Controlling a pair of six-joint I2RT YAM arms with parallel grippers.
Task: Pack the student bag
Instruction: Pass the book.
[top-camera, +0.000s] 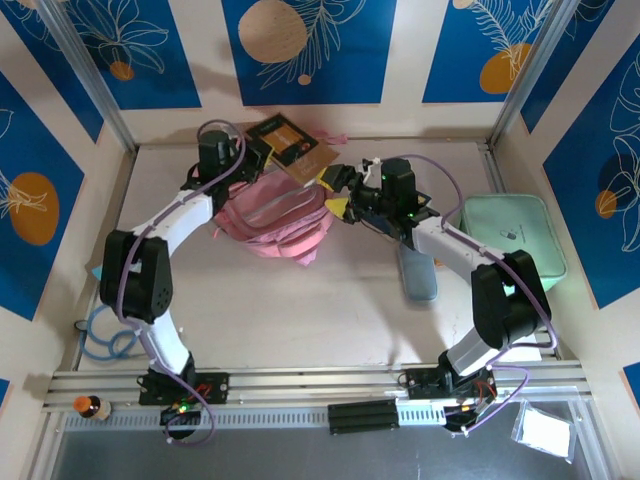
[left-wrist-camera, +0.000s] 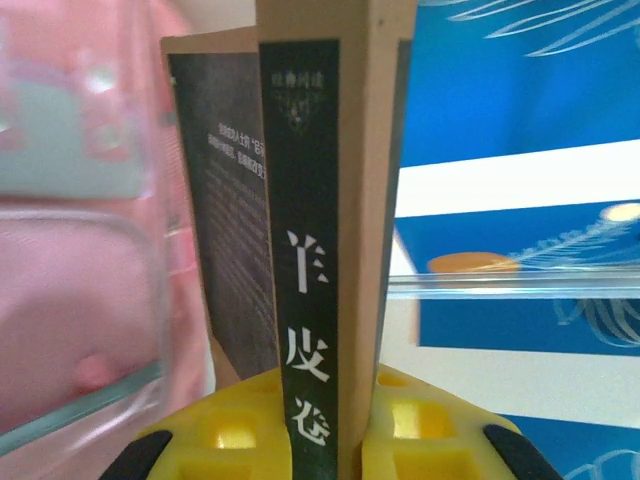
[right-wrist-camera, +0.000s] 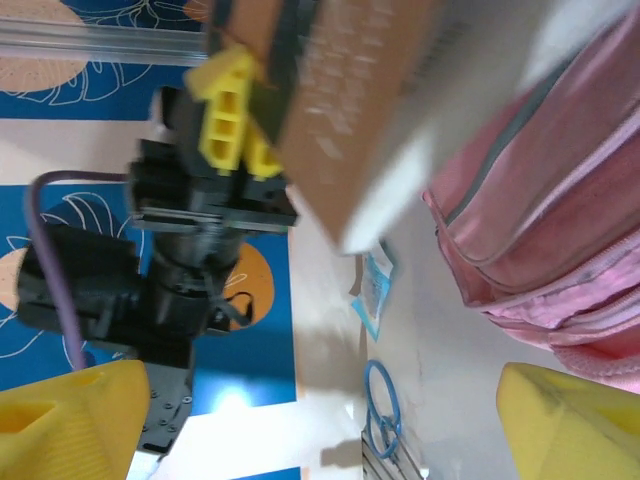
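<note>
The pink student bag (top-camera: 280, 222) lies slumped at the middle back of the table. Just above its far edge my left gripper (top-camera: 260, 150) is shut on a brown book with a black cover (top-camera: 292, 146). In the left wrist view the yellow fingers (left-wrist-camera: 225, 435) pinch the book's spine (left-wrist-camera: 310, 250), with the bag (left-wrist-camera: 80, 300) blurred at the left. My right gripper (top-camera: 335, 193) hovers open at the bag's right edge, close to the book. In the right wrist view its jaws (right-wrist-camera: 320, 430) stand wide apart with nothing between them, facing the book (right-wrist-camera: 350, 110) and the bag (right-wrist-camera: 540, 230).
A mint-green flat case (top-camera: 510, 235) lies at the right, and a grey-blue pouch (top-camera: 417, 272) beside my right arm. A blue cable ring (top-camera: 105, 335) sits at the left edge. A small blue card (right-wrist-camera: 375, 290) lies on the table near the cable ring.
</note>
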